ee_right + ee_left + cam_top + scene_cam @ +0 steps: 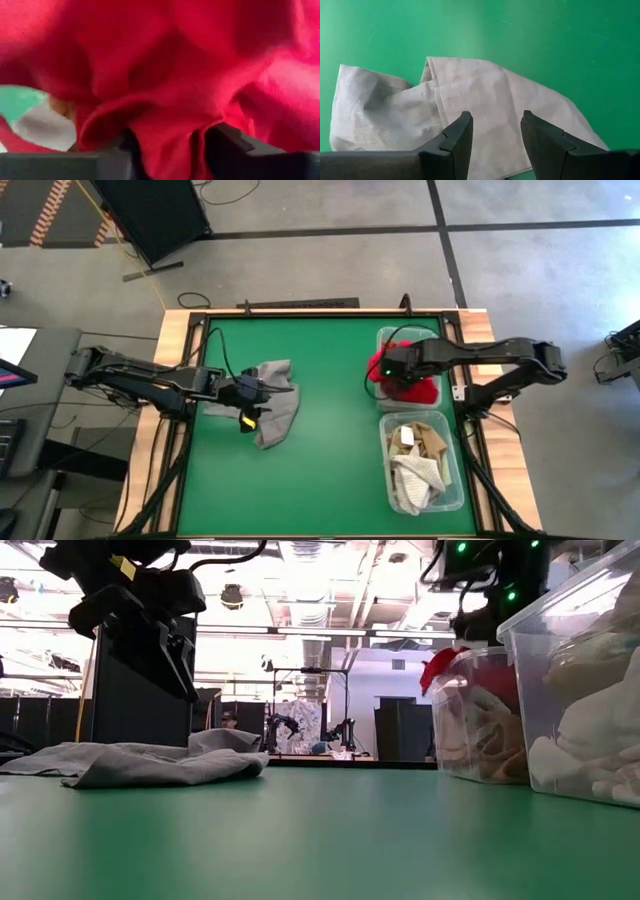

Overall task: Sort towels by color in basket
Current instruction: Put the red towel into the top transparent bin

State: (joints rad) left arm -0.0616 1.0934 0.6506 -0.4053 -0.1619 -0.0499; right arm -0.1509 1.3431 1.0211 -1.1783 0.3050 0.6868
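My right gripper (pixel 398 380) hides much of the red towel (pixel 425 390) from above. At my right wrist that towel (pixel 165 65) is a blur filling the view, cut off on every side. My left fingers (pixel 455 142) cover the grey towel's (pixel 470 105) near part. The bins' (pixel 570 690) contents stay indistinct.

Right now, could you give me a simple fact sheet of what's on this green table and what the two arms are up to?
Surface: green table
Loose item: grey towel, crumpled on the table, left of centre
Left gripper: jaws open, poised above the grey towel, not gripping it
Right gripper: over the far bin, red towel bunched between its jaws
Far bin contents: red towel on top; other cloth beneath, colours unclear
Near bin: tan-brown and white towels
Bins' position: side by side along the table's right edge
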